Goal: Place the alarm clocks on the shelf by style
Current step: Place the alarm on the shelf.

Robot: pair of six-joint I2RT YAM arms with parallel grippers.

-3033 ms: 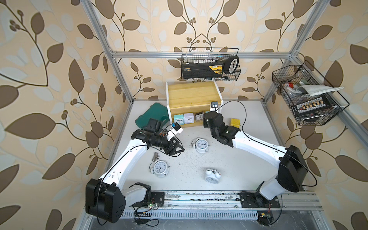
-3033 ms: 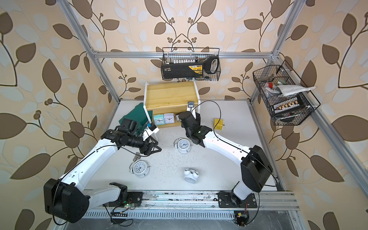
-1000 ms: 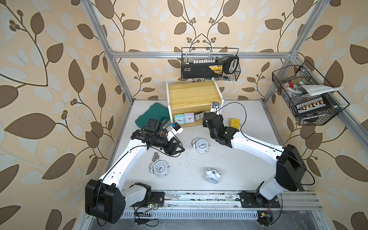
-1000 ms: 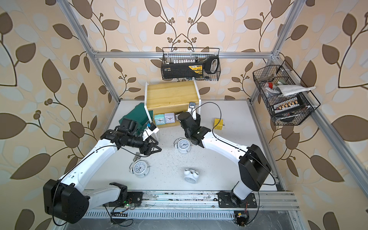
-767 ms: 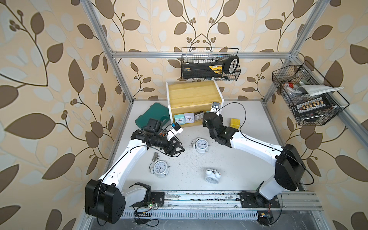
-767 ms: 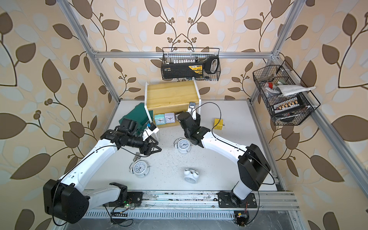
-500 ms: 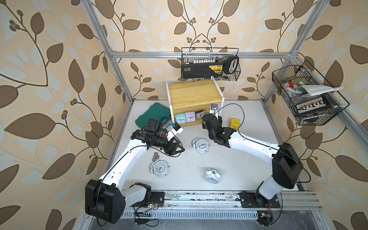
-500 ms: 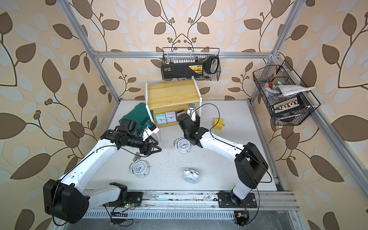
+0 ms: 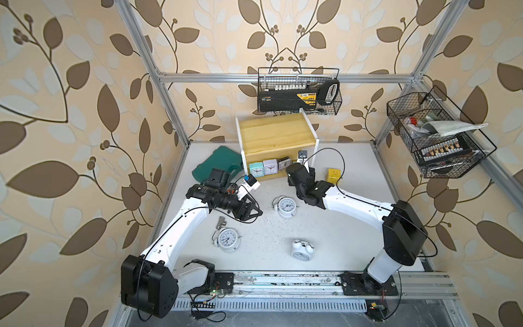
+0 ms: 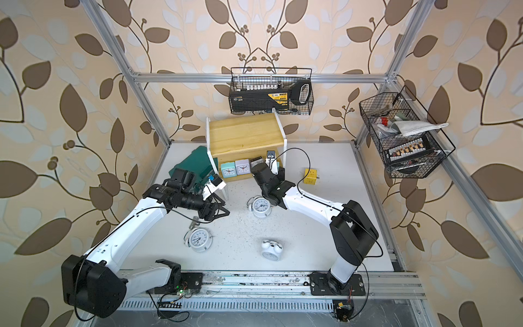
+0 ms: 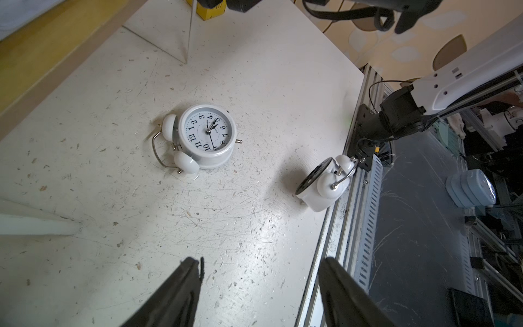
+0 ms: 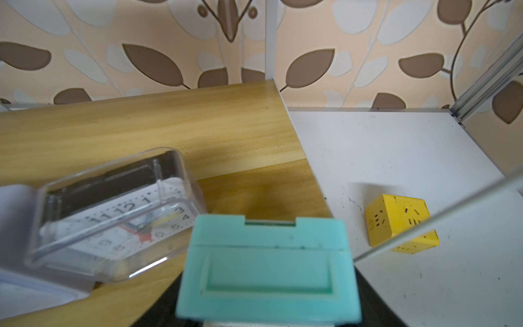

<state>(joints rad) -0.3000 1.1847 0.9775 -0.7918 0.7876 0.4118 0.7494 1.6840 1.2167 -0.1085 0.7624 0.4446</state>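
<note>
Mint clock back, right wrist view

— What lies on the surface?
— A yellow cube toward the right, well apart from a dark green case at the back left. A small metal piece lies nearer the front.
— And on the walls?
— Two black wire baskets. The back basket holds a black-and-yellow box, and the right basket holds a folded white cloth.
</note>
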